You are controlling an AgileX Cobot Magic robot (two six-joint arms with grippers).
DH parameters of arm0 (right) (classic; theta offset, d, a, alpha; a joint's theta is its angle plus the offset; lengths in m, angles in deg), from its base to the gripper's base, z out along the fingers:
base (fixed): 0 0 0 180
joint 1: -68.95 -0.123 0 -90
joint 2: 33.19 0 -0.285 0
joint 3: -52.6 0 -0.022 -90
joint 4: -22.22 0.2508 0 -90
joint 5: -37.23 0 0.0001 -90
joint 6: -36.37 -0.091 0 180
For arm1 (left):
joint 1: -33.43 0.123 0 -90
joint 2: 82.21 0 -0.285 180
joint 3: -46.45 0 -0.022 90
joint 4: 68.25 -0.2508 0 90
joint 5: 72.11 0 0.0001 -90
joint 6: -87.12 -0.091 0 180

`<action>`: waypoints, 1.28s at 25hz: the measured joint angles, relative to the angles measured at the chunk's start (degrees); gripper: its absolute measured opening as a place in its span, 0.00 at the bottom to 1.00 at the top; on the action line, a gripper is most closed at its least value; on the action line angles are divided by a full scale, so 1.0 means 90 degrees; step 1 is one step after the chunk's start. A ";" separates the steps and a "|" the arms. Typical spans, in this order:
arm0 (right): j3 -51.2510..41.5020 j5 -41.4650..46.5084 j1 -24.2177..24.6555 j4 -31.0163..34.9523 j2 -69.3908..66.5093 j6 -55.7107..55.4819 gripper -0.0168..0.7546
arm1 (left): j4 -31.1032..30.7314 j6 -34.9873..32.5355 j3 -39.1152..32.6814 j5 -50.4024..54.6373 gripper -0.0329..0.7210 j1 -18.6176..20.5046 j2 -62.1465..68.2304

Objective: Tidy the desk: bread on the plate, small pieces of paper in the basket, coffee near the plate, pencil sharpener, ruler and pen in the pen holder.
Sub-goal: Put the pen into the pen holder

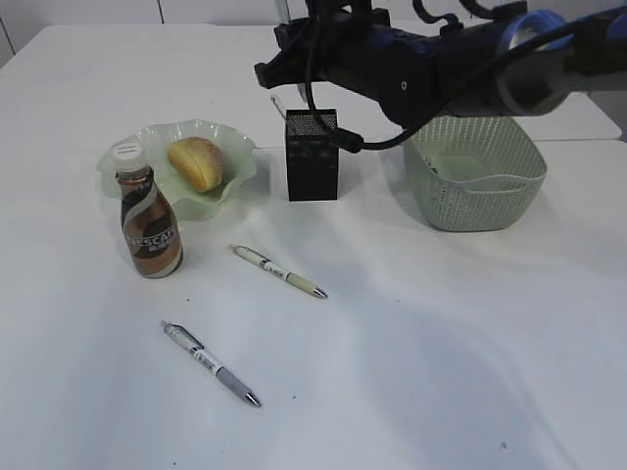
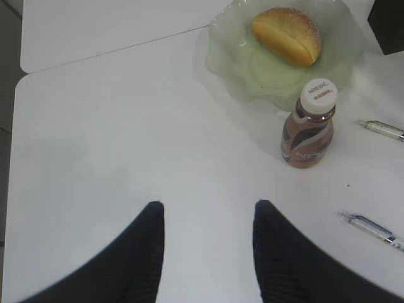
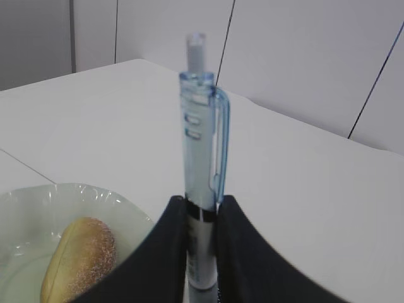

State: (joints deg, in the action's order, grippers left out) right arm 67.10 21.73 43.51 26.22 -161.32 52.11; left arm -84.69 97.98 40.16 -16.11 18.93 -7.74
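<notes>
- A plain white table (image 1: 411, 372) holds scattered desk items, seen at a slant from above.
- A wavy-rimmed pale green plate (image 1: 227, 155) sits at the back left, with the golden-brown bread (image 1: 196, 163) resting inside it.
- A brown coffee bottle (image 1: 149, 221) with a white cap stands upright just in front of the plate, near its left edge.
- A black mesh pen holder (image 1: 313, 157) stands upright to the right of the plate.
- A pale green woven-pattern basket (image 1: 475, 191) sits further right, apart from the pen holder.
- Two pens lie flat on the table: a pale pen (image 1: 278, 270) near the middle and a grey-tipped pen (image 1: 211, 363) closer to the front.
- The right tool (image 3: 202, 211) is clamped on a clear blue pen (image 3: 202, 158), held upright; the right arm (image 1: 441, 64) reaches across above the pen holder.
- The left tool (image 2: 208, 218) hovers over bare table left of the bottle, its fingers (image 2: 148, 240) apart and holding nothing.
</notes>
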 joint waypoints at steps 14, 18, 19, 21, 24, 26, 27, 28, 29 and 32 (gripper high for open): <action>0.0425 -0.0445 0.0168 0.0435 -0.0672 -0.0030 0.17 | 0.0000 0.0000 0.0000 -0.0194 0.47 0.0000 0.0014; 0.0483 -0.0459 0.0247 0.0521 -0.0850 -0.0030 0.17 | 0.0000 0.0000 0.0000 -0.0394 0.47 0.0000 0.0024; 0.0530 -0.0459 0.0261 0.0525 -0.0906 -0.0030 0.17 | 0.0000 0.0000 0.0000 -0.0434 0.47 0.0000 0.0024; 0.0651 -0.0435 0.0275 0.0525 -0.1044 -0.0045 0.17 | 0.0011 0.0000 0.0000 -0.0478 0.47 0.0000 0.0024; 0.0848 -0.0386 0.0275 0.0535 -0.1224 -0.0058 0.17 | 0.0011 0.0000 0.0000 -0.0492 0.47 0.0000 0.0024; 0.0930 -0.0359 0.0275 0.0535 -0.1293 -0.0061 0.17 | 0.0011 0.0000 0.0000 -0.0492 0.47 0.0000 0.0024; 0.0964 -0.0327 0.0275 0.0535 -0.1333 -0.0061 0.17 | 0.0011 0.0000 0.0000 -0.0492 0.47 0.0000 0.0024; 0.1014 -0.0327 0.0284 0.0535 -0.1381 -0.0061 0.17 | 0.0011 0.0000 0.0000 -0.0492 0.47 0.0000 0.0024; 0.1039 -0.0327 0.0299 0.0535 -0.1421 -0.0061 0.17 | 0.0011 0.0000 0.0000 -0.0494 0.47 0.0000 0.0024; 0.1055 -0.0327 0.0338 0.0535 -0.1526 -0.0061 0.17 | 0.0011 0.0000 0.0000 -0.0506 0.47 0.0000 0.0024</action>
State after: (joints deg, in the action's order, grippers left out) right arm 76.59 18.79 46.55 31.04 -175.05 51.56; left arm -84.58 97.98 40.16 -20.67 18.93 -7.52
